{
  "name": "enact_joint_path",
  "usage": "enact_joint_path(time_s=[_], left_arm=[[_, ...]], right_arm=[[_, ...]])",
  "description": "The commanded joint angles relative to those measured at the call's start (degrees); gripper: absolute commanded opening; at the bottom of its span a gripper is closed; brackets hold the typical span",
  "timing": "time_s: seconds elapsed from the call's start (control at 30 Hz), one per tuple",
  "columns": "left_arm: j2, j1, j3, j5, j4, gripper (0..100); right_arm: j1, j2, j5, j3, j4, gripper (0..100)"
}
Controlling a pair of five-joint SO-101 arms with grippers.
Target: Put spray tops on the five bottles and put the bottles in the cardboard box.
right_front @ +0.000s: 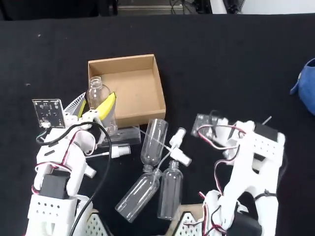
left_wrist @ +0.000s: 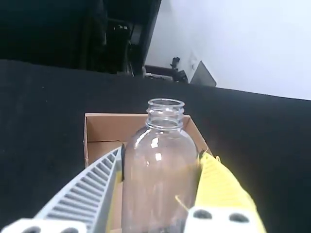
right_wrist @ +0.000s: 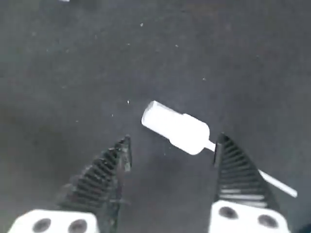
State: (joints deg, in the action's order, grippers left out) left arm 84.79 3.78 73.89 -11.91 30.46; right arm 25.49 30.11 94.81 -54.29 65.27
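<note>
not much done yet imo. nearest the arms, three clear bottles [right_front: 171, 189] lie loose on the black table [right_front: 246, 59] with no tops on, and white spray tops [right_front: 120, 150] are scattered among them. the right gripper [right_wrist: 174, 141] hangs over one spray top [right_wrist: 175, 127], jaws spread either side of it. the left gripper [left_wrist: 160, 155] pinches an upright uncapped bottle [left_wrist: 163, 179] by the near corner of the cardboard box [right_front: 160, 88], which looks empty. so zero capped, zero boxed.
</note>
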Motion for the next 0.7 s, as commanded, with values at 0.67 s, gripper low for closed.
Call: enact_joint_path(time_s=[0.67], left_arm=[[0.7, 0.66, -0.75, -0.26, -0.88, 3]], right_arm=[[6.24, -14.02, 14.15, -2.51, -17.32, 5.1]])
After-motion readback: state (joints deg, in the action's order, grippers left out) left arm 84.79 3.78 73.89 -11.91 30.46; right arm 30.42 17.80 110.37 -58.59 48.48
